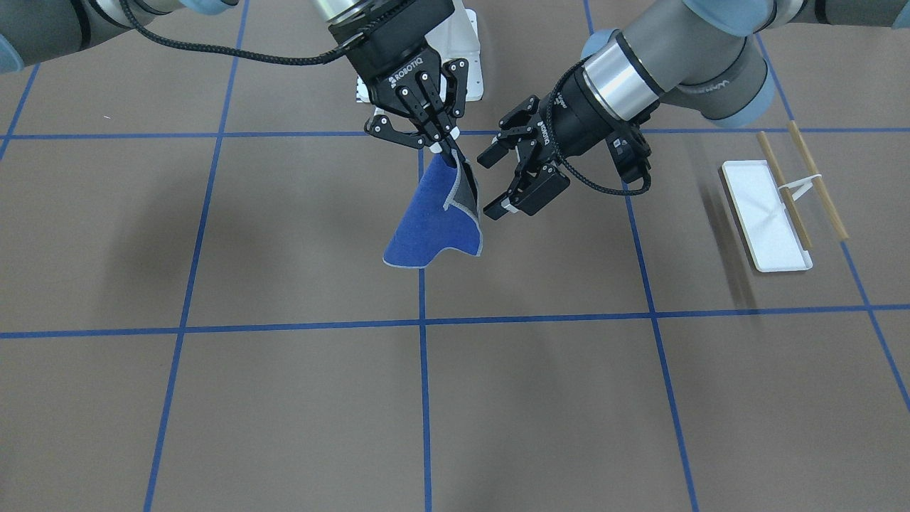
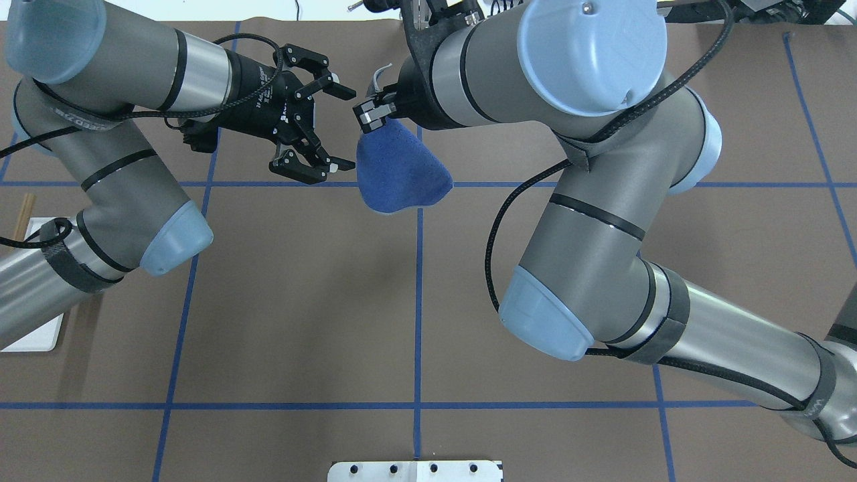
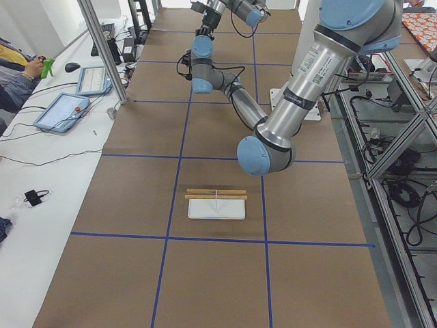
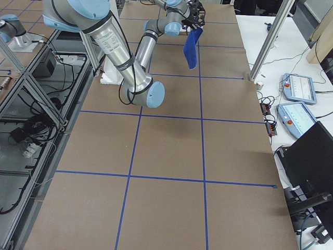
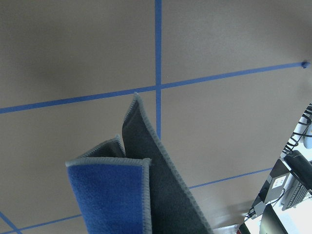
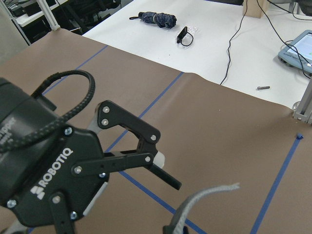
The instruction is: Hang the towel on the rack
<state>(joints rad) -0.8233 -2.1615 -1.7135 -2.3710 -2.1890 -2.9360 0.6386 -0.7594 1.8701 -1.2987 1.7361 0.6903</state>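
The royal-blue towel (image 1: 434, 227) with a dark grey reverse hangs in the air from my right gripper (image 1: 446, 151), which is shut on its top corner. It also shows in the overhead view (image 2: 398, 174) and in the left wrist view (image 5: 112, 195), folded over on itself. My left gripper (image 1: 490, 186) is open and empty, just beside the towel's upper edge and apart from it; in the overhead view (image 2: 345, 128) its jaws face the towel. The rack (image 1: 775, 206), a white tray with two wooden dowel bars, stands empty far off on my left side.
The white bolted pedestal (image 1: 466, 43) sits behind the grippers at the robot's base. Blue tape lines grid the brown table. The rack's tray corner (image 2: 33, 335) shows under my left arm. Operators' tablets (image 3: 61, 109) lie on the side bench.
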